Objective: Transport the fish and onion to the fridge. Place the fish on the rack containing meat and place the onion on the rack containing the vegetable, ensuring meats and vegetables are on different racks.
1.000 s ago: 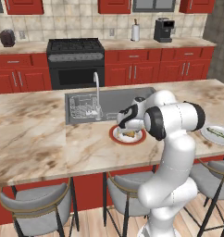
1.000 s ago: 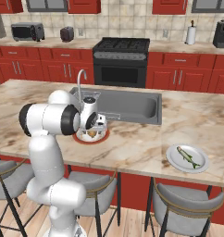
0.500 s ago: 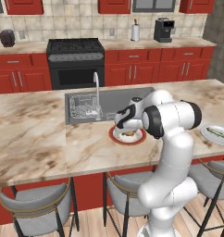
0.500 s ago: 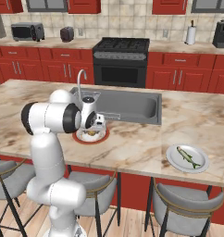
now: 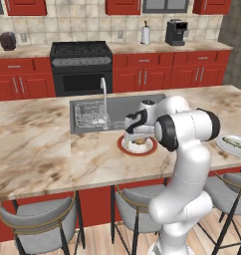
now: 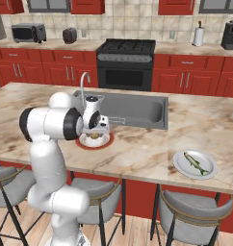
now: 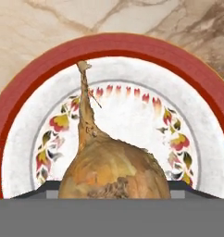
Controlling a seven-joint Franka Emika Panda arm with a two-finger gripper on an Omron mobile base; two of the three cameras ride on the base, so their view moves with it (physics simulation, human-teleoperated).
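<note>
A marble-topped island counter with an inset steel sink carries a red-rimmed plate in front of the faucet, and a pale plate well apart near the far end.

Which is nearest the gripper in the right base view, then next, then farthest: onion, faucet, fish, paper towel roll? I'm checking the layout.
From the gripper:
1. Onion, between its fingers over the red-rimmed plate.
2. Faucet, just behind, at the sink.
3. Fish, on a plate along the island's right end.
4. Paper towel roll, on the back counter, far right.
</note>
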